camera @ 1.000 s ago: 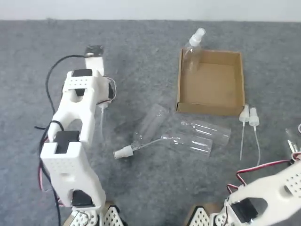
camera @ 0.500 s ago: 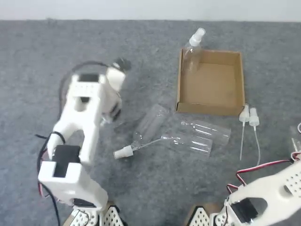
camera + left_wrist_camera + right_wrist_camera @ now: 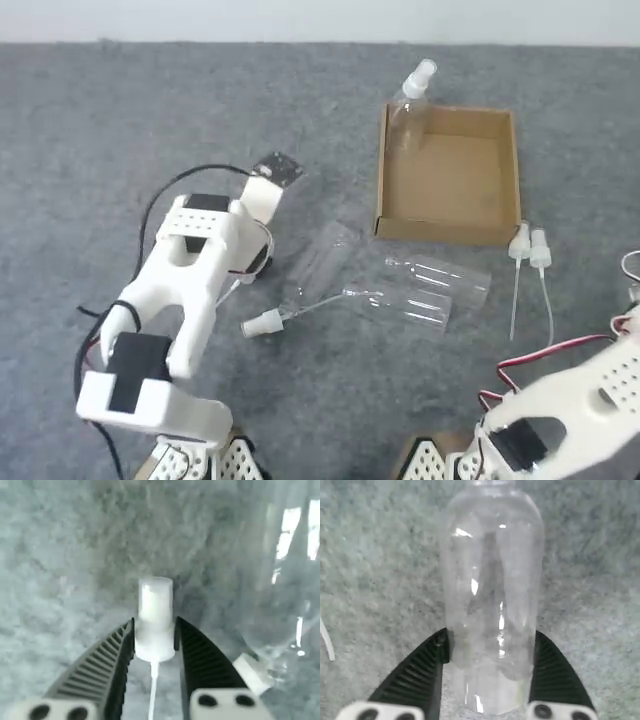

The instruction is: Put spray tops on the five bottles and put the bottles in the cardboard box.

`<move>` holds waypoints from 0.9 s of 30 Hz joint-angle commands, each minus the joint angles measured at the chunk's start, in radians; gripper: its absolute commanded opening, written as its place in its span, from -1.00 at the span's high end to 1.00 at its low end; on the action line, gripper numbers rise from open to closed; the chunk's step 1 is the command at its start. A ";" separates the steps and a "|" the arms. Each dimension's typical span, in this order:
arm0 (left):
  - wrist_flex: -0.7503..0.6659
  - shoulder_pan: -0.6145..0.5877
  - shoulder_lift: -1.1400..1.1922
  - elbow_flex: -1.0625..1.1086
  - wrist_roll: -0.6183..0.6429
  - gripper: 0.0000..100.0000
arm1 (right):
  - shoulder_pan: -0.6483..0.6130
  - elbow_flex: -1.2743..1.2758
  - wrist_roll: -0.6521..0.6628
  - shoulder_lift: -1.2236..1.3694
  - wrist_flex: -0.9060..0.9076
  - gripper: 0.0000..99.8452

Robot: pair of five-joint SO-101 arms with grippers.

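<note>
My left gripper [image 3: 154, 631] is part open around a white spray top [image 3: 155, 617], its thin tube hanging down between the fingers. In the high view the left arm [image 3: 195, 265] sits just left of a lying uncapped clear bottle [image 3: 318, 262] with a loose white spray top [image 3: 262, 323] by its neck. My right gripper [image 3: 491, 641] is opening around an uncapped clear bottle [image 3: 492, 585] on the grey mat. Two more clear bottles [image 3: 440, 272] [image 3: 405, 305] lie in front of the cardboard box [image 3: 448, 228]. A capped bottle [image 3: 410, 100] leans at the box's far left corner.
Two loose spray tops [image 3: 520, 245] [image 3: 541, 252] with long tubes lie right of the lying bottles, near the box's front right corner. The right arm [image 3: 580, 400] fills the front right corner. Grey carpet covers the table, with open room at the far left.
The left arm has swung from the far left toward the centre with the spray top, ending beside the lying uncapped bottle. The right arm has barely shifted.
</note>
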 commanded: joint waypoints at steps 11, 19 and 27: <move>-0.052 0.011 0.003 -0.099 0.005 0.77 | -0.056 0.000 -0.008 -0.097 -0.008 0.65; -0.109 0.031 0.126 -0.093 0.008 0.79 | -0.051 0.000 -0.002 -0.096 -0.008 0.65; -0.034 0.021 -0.071 -0.084 0.110 0.98 | -0.058 -0.008 -0.003 -0.108 -0.010 0.65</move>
